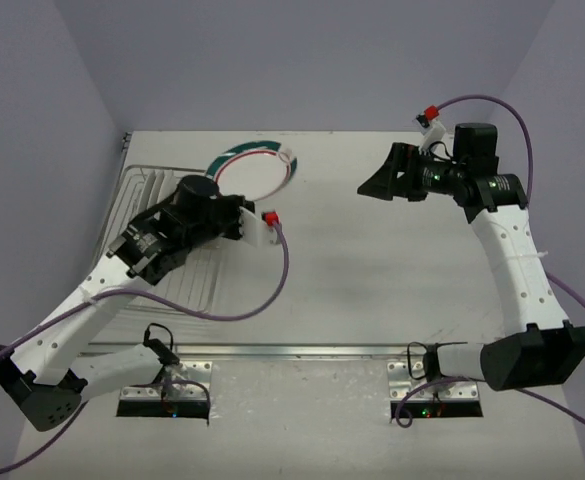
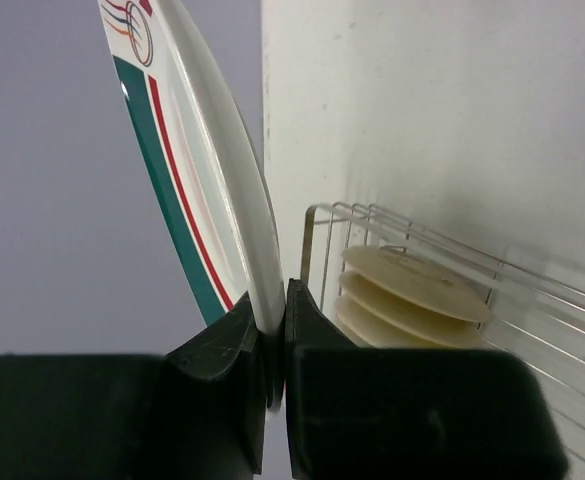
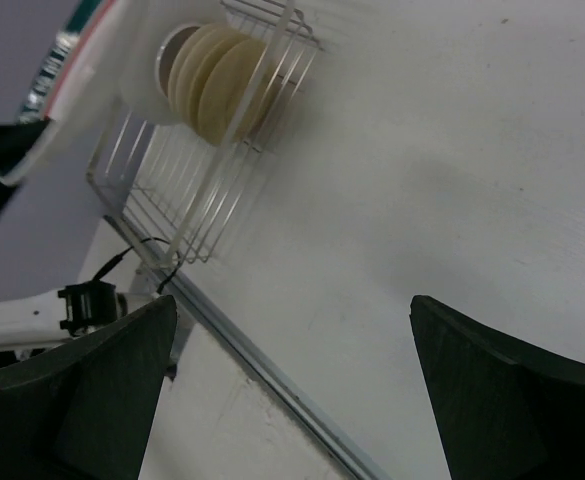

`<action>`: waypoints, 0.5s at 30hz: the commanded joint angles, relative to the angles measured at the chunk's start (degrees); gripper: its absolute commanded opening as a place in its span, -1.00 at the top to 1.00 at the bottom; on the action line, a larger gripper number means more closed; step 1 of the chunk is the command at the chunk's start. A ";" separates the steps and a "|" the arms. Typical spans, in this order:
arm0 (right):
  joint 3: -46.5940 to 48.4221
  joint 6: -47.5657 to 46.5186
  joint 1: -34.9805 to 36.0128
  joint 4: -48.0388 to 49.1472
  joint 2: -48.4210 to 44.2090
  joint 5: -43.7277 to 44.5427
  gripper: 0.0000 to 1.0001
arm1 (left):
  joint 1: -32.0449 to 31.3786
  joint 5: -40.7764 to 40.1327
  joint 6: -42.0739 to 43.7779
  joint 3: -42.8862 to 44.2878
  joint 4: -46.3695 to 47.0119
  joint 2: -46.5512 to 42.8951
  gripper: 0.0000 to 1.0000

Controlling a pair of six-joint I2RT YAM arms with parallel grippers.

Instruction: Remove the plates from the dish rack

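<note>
My left gripper (image 1: 220,188) is shut on the lower rim of a white plate (image 1: 262,165) with a dark teal rim and a red ring. It holds the plate tilted above the far right corner of the silver wire dish rack (image 1: 187,285). In the left wrist view the jaws (image 2: 274,325) pinch the plate's (image 2: 197,170) edge. Three small tan plates (image 2: 412,295) stand edge-on in the rack (image 2: 542,290) behind it. My right gripper (image 1: 372,183) is open and empty, raised over the table to the right of the plate. The right wrist view shows the tan plates (image 3: 222,85) in the rack (image 3: 187,205).
A metal rail (image 1: 302,350) runs along the table's near side in front of both arm bases. The left wall (image 1: 42,150) stands close beside the rack. The left arm's purple cable (image 1: 277,280) loops over the rack's right edge.
</note>
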 commanded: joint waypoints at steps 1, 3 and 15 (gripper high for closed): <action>3.18 7.06 -0.13 1.05 4.86 -9.29 -0.98 | -13.62 -14.16 19.67 -11.42 15.67 -4.73 1.00; 2.75 8.02 -0.09 2.29 6.02 -11.06 -0.98 | -16.26 -15.72 20.75 -12.75 16.99 -4.51 1.00; 1.09 7.24 3.21 5.23 13.46 -14.12 -0.78 | -26.70 -19.01 21.33 -16.67 23.11 0.24 1.00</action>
